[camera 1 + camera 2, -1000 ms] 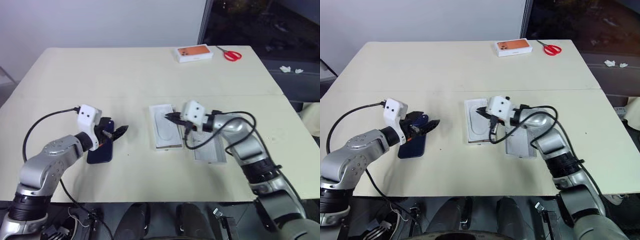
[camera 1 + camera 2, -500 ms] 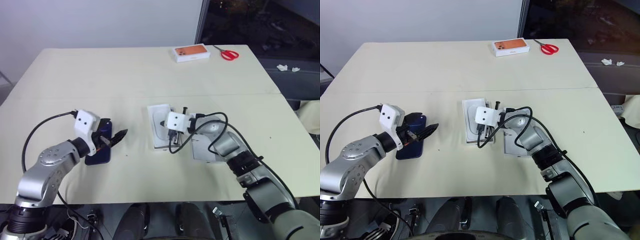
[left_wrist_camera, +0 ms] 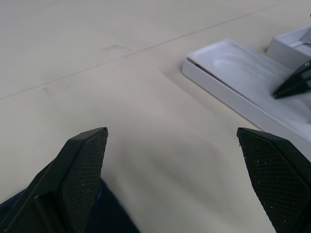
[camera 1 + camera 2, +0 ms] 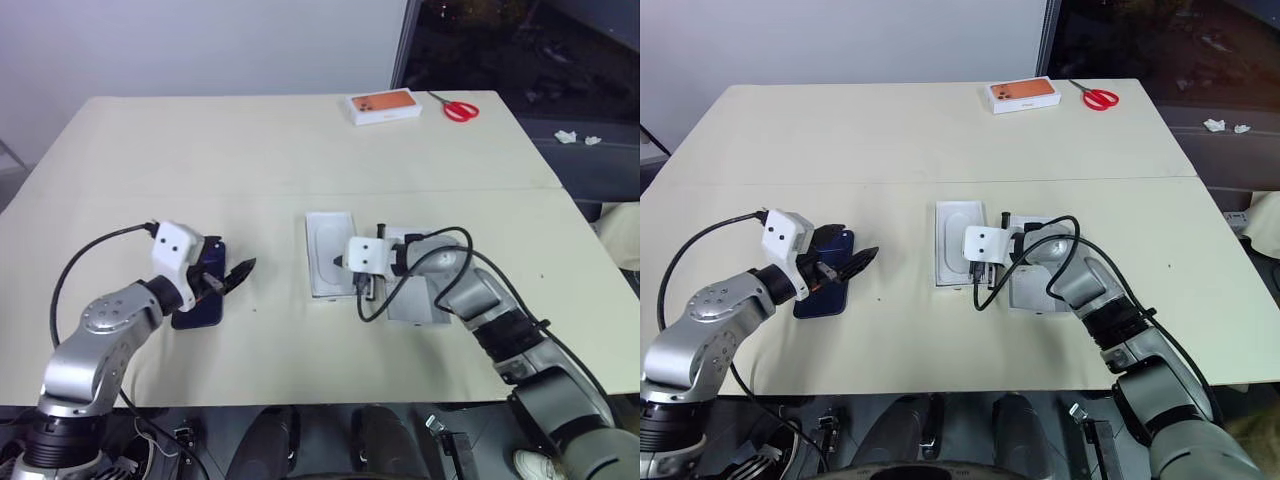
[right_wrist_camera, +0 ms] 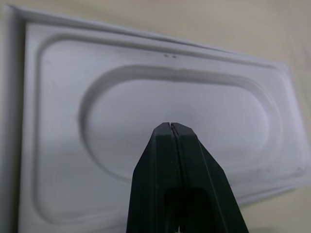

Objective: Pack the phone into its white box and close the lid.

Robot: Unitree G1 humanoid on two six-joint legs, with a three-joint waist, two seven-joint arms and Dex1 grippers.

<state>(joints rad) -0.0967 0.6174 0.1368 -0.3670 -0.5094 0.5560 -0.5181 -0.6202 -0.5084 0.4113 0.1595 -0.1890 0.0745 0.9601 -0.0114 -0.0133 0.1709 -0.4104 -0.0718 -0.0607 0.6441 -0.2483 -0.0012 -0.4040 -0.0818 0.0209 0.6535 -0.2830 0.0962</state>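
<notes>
The dark navy phone (image 4: 198, 305) lies flat on the table (image 4: 250, 150) at the left. My left gripper (image 4: 236, 272) hovers just above the phone's right edge, open and holding nothing. From the left wrist, a corner of the phone (image 3: 116, 221) shows under one finger (image 3: 82, 165). The white box (image 4: 418, 300) is a shallow tray lying partly under my right forearm. Left of it lies a white insert (image 4: 328, 255) with a rounded recess. My right gripper (image 5: 171, 125) is shut and empty, its tip low over that recess. I cannot pick out the lid.
A box with an orange phone picture (image 4: 385, 105) and red scissors (image 4: 458, 108) lie at the table's far right edge. Black cables loop off both wrists. A seam runs across the table behind the work area.
My right gripper has dipped and turned, and its shut tip now points down at the insert. The left gripper stays open over the phone. The camera view has shifted a little.
</notes>
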